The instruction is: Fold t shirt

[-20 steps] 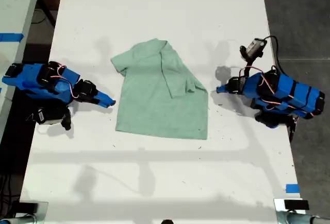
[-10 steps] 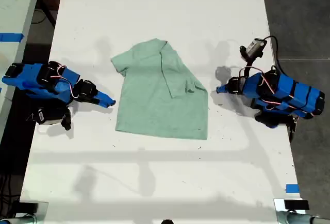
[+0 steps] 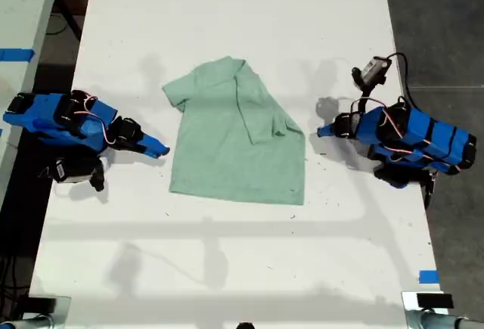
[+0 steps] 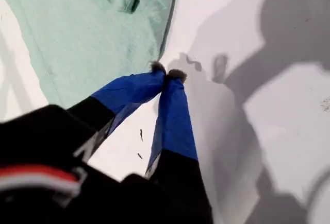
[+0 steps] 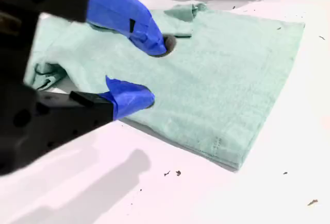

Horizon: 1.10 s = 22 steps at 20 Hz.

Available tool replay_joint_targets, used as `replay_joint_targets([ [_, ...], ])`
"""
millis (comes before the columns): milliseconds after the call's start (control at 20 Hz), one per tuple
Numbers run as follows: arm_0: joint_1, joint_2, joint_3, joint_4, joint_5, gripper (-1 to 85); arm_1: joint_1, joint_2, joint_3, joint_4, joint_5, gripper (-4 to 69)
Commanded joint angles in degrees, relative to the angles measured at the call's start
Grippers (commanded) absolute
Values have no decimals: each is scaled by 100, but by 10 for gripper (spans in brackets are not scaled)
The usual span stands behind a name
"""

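The t shirt lies flat in the middle of the white desk, between my two arms, its collar-to-hem axis running from the exterior view's top to its bottom, so crosswise to the line that joins my jaws. At the exterior view's left, my second gripper sits low, just beside the shirt's near side edge and pointing straight at it, jaws spread and holding nothing; the sleeve on that side sticks out flat, off toward the collar end. Across the cloth, the far sleeve is already lapped inward over the body. At the exterior view's right, my first gripper stands just off the opposite side edge, jaws pressed together, tips touching and empty. I judge the unfolded side to be next, and my second gripper is the nearer one: its reach is toward that edge and sleeve, then over the long axis
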Motion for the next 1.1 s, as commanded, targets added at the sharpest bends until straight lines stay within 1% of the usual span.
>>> replay_joint_targets([
  [0, -114, 44, 26, -9, 35, 128, -70, 88, 123, 88, 79, 14],
  [1050, -114, 44, 26, -9, 35, 128, -35, 88, 167, 97, 167, 14],
])
